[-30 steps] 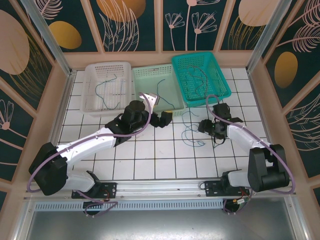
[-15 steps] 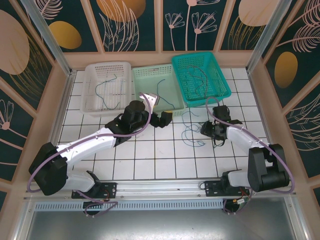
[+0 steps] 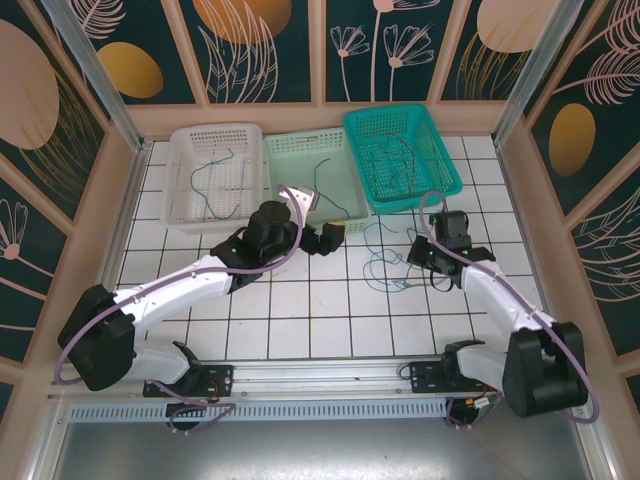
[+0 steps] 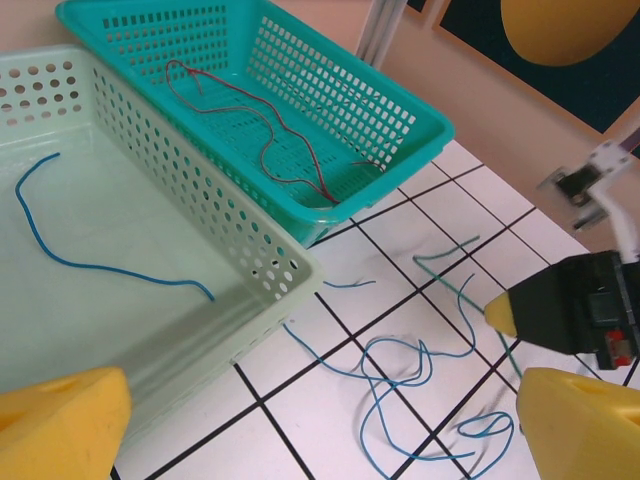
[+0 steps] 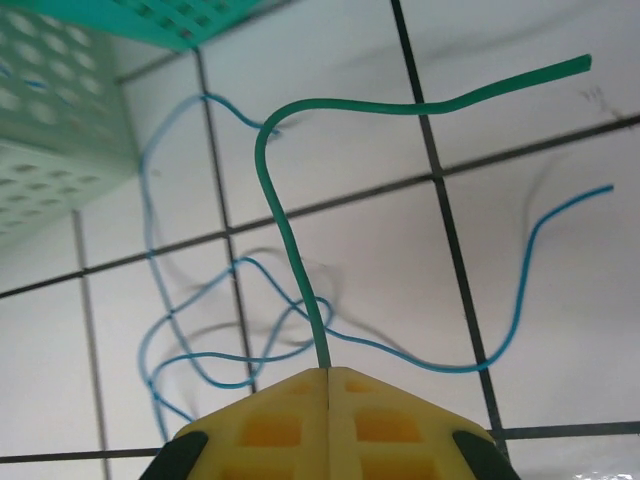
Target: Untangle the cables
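Items, largest first; every position is given from the teal basket [image 3: 400,155].

1. Tiled table [image 3: 300,330]. It carries the basket at its far edge and leaves open floor in front of it for the sorting work.
2. Left arm [image 3: 190,280]. It reaches diagonally toward the basket's near-left corner, likely posted there to take a second end when needed.
3. Right arm [image 3: 500,295]. It is bent in toward the tiles just before the basket's front wall, where the knot lies.
4. Pale green basket [image 3: 315,180], touching the teal basket's left side, and white basket [image 3: 215,175] further left. I read the three as one bin per colour.
5. Left gripper [image 3: 328,238], near the basket's front-left corner. Its jaws are spread wide and hold nothing.
6. Right gripper [image 5: 328,385], just in front of the basket. It is clenched on the green cable [image 5: 380,107] partway along, presumably so that strand can be drawn out of the knot.
7. Loose blue cables [image 3: 383,262]. They are looped over one another on the tiles directly before the basket's front wall, and the green strand crosses them, so the untangling is not yet done.
8. Reddish cable [image 4: 270,130], lying inside the teal basket.
9. Blue cable [image 4: 100,268], alone in the pale green basket next to it.
10. Thin cables [image 3: 210,185], in the white basket, well left.
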Motion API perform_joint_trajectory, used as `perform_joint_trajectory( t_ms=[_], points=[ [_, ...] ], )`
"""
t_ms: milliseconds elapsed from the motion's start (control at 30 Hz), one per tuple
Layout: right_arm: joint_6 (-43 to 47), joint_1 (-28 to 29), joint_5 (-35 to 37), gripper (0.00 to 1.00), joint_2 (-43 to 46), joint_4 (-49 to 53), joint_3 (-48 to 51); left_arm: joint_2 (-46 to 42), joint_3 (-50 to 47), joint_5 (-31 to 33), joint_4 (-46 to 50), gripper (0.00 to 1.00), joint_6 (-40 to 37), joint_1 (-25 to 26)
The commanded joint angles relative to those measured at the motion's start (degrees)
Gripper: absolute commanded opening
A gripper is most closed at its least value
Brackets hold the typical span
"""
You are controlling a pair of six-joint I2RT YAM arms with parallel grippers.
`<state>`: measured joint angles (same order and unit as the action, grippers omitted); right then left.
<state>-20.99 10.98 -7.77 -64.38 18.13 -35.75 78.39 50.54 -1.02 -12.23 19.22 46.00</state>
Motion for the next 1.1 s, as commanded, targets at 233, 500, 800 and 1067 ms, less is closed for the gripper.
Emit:
perform_joint_trajectory(
  t_ms=[233,500,800,1067],
  points=[
    [3.4,0.23,-13.44,0.0,15.89,-10.87,3.58,-1.07,-2.53,0.79,-6.82,0.99,4.27,-0.38],
    [4.39,2.13,-27.56,0.0,21.36,-22.11,7.39,-0.28,-5.24,-7.1,-18.6,0.99,16.82,-2.42],
    [8.17,7.97,-26.36,0.0,21.32,-26.46,8.6,13.62,-6.95,-30.26,-51.16,0.94,43.17,-8.13],
    [11.95,10.92,-24.39,0.0,21.85,-24.43,8.07,19.48,-0.51,-37.34,-55.97,0.85,47.18,-8.23]
  ],
)
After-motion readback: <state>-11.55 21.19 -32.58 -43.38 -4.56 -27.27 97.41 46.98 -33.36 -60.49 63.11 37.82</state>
